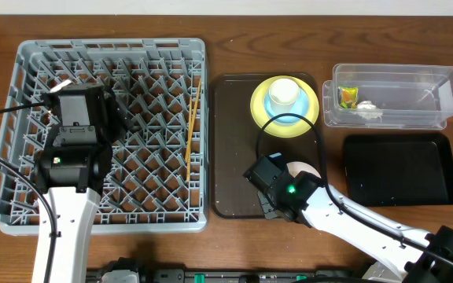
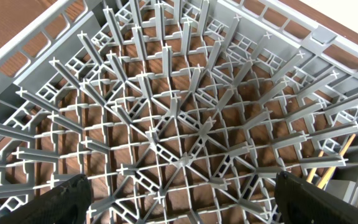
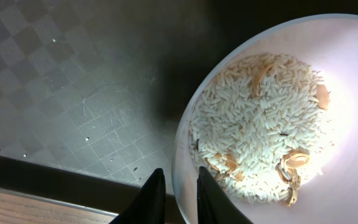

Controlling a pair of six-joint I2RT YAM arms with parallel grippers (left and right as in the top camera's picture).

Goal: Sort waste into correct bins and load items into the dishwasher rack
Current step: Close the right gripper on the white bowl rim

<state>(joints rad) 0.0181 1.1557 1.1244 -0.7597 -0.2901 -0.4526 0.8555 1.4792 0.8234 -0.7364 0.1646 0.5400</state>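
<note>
From above, the left arm (image 1: 69, 157) is hanging over the rack (image 1: 22, 157), likely waiting for the next dish. The chopsticks (image 1: 193, 122) are already lying in the rack along its right side. On the brown tray (image 1: 234, 118), the yellow plate (image 1: 259, 106) is carrying the blue dish (image 1: 289, 120) with the white cup (image 1: 283, 91) on top, none of them loaded yet. The right arm (image 1: 352, 220) is reaching onto the tray's near end, where it is partly covering the white bowl (image 1: 311, 167). The clear tub (image 1: 439, 94) is holding the wrapper (image 1: 347, 97) and the tissue (image 1: 368, 109). The black tray (image 1: 399, 169) is showing nothing inside.

In the left wrist view, the left gripper (image 2: 185, 202) is spreading its fingers (image 2: 67, 199) wide apart above the pegs, gripping nothing.

In the right wrist view, the right gripper (image 3: 178, 193) is straddling the bowl's rim, one finger outside and one inside, and appears to be pinching it. The rice (image 3: 260, 124) with small tan scraps is filling the bowl. Pinching the rim probably serves to lift and tip the scraps into a bin before the bowl goes to the rack.
</note>
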